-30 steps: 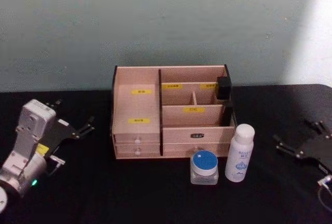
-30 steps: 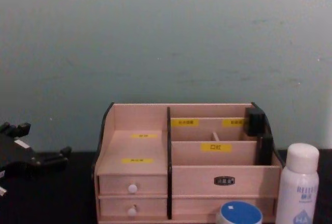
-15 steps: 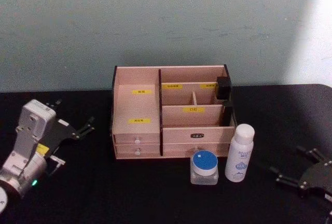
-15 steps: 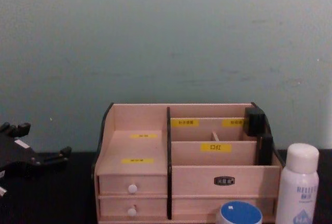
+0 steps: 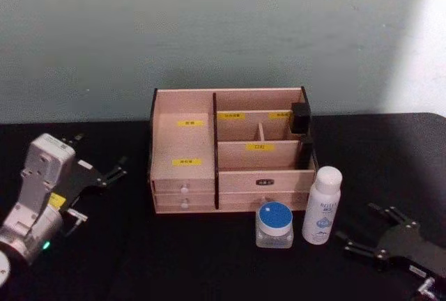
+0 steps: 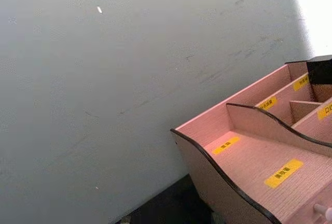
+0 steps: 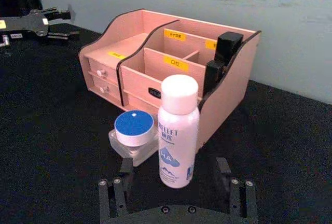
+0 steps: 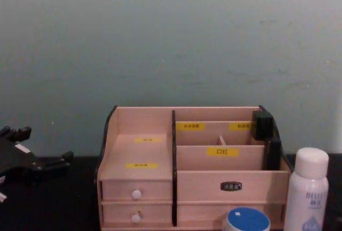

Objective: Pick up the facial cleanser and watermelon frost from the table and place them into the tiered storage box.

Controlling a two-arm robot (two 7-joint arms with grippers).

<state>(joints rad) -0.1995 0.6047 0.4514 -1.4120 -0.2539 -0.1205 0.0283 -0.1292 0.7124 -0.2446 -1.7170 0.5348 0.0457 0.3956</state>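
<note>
The right tool (image 5: 354, 221) is held with fingers spread, near the upright white plastic facial cleanser bottle (image 5: 321, 205) on the black desk (image 5: 174, 259), before the light wooden tiered storage box (image 5: 182, 146). If gripped off-centre, the tall bottle could be toppled onto the blue-lidded clear jar (image 5: 274, 224) just beside it. The left tool (image 5: 97, 153), likewise spread, is parked at the desk's left.

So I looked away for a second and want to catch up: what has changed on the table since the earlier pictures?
The right gripper, fingers open, has drawn back toward the robot and swung inward. It now sits just right of the white bottle, holding nothing. The left gripper, the blue-lidded jar and the tiered storage box stayed put, and nothing was picked up.
</note>
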